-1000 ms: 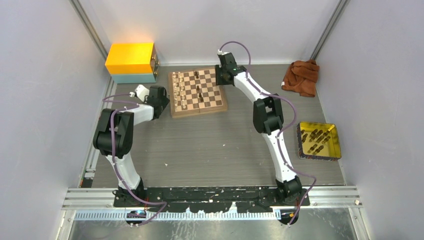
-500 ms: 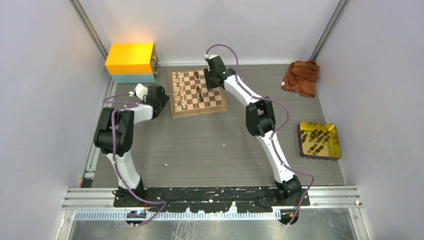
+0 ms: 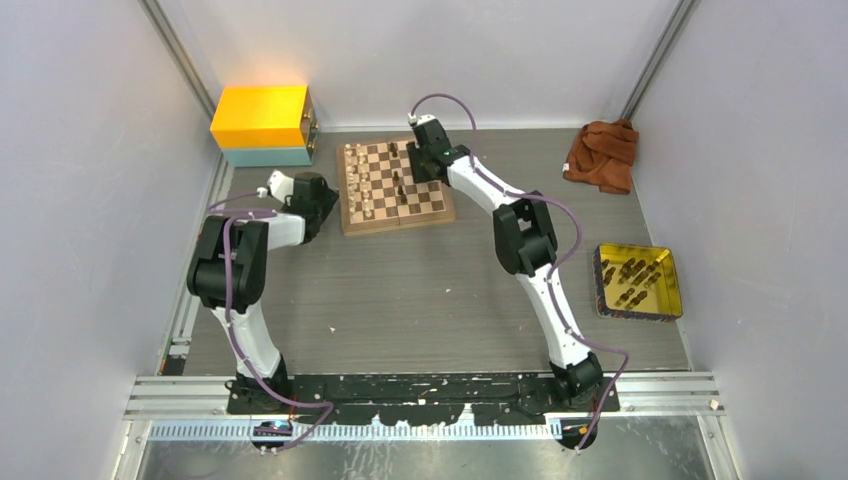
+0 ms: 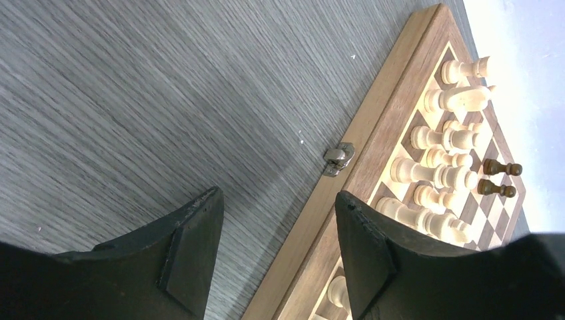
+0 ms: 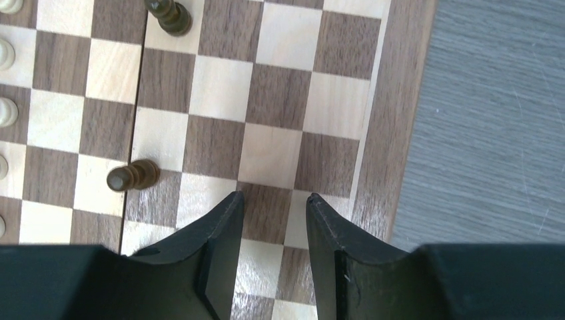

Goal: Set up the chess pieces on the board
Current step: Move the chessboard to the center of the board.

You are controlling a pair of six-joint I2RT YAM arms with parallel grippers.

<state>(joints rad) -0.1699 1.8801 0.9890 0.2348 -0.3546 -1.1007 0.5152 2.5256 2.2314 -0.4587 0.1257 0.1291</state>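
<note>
The board lies at the back of the table. Pale cream chess pieces stand along its left side, and a few dark ones stand near the middle. My left gripper is open and empty at the board's left edge. In the left wrist view its fingers straddle that edge, with cream pieces and two dark pieces beyond. My right gripper is open and empty over the board's right half. In the right wrist view it hovers above bare squares, with dark pieces to its left.
A yellow tray holding several dark pieces sits at the right. An orange-brown cloth lies at the back right. A yellow and teal box stands at the back left. A metal latch sits on the board's edge.
My right gripper has moved left from the board's right edge to over its squares. The left arm has hardly moved.
</note>
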